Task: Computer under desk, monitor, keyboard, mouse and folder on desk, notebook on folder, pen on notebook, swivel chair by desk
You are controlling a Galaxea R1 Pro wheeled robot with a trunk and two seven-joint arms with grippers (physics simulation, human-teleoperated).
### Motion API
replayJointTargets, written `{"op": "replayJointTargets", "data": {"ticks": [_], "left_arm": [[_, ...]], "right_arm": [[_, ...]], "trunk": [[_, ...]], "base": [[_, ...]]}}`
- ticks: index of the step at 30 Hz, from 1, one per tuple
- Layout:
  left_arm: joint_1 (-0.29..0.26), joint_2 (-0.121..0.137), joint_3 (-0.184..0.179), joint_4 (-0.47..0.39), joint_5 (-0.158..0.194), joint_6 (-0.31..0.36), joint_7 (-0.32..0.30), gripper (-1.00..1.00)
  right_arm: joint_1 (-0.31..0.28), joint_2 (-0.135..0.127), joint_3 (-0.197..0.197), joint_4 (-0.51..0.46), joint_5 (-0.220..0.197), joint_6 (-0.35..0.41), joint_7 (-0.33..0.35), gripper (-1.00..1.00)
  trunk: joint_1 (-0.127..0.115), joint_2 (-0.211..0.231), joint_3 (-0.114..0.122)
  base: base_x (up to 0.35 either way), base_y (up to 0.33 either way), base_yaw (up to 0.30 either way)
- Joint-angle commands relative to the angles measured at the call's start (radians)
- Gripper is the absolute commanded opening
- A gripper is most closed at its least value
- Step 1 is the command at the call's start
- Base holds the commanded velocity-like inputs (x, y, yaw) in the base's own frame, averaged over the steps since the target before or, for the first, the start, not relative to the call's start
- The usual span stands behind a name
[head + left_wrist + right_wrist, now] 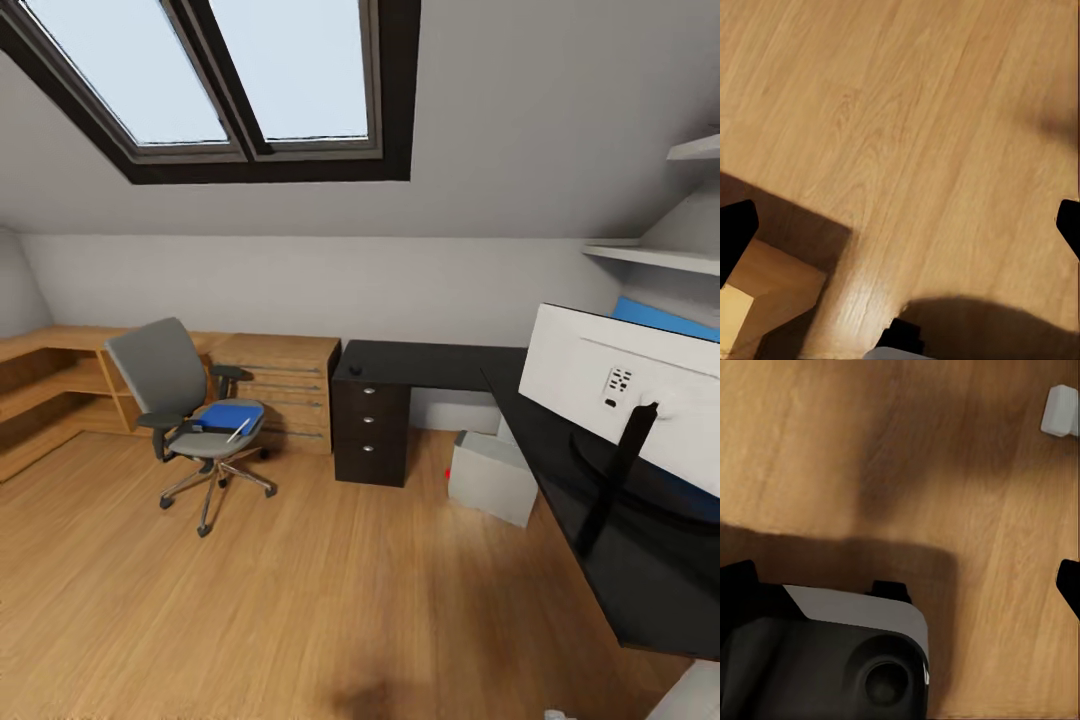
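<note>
Monitor [620, 385] on table [430, 358]; computer [492, 477] on floor beside table, partly under. Folder [228, 416] and pen [238, 430] on swivel chair [185, 415], well apart from table. Transfers outstanding. Both grippers spread open, empty, over floor.

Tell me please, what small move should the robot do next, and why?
Probably drive the base toward the grey swivel chair with black armrests. The flat blue folder and thin white pen lie on its seat, far across the wooden floor. Both wrist views show floor between wide-apart fingertips, so the grippers look open and empty.
</note>
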Motion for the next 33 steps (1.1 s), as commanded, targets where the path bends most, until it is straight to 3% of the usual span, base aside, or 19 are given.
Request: {"op": "replayJointTargets", "data": {"ticks": [1, 15, 33], "left_arm": [[-0.001, 0.001, -0.007, 0.0, 0.01, -0.006, 0.007, 1.0], [-0.001, 0.002, -0.011, 0.005, 0.01, -0.006, 0.007, 1.0], [-0.001, 0.01, -0.007, 0.005, 0.01, -0.006, 0.007, 1.0]], "right_arm": [[-0.001, 0.0, 0.009, 0.001, -0.01, -0.004, -0.002, 1.0], [-0.001, 0.0, 0.009, 0.001, -0.01, -0.004, -0.002, 1.0], [-0.001, 0.0, 0.009, 0.001, -0.011, -0.004, -0.002, 1.0]], "trunk": [[-0.001, -0.001, -0.001], [-0.001, -0.001, -0.001], [-0.001, -0.001, -0.001]], "base": [[-0.275, -0.182, 0.0], [-0.169, -0.289, 0.0], [-0.026, -0.344, 0.0]]}}
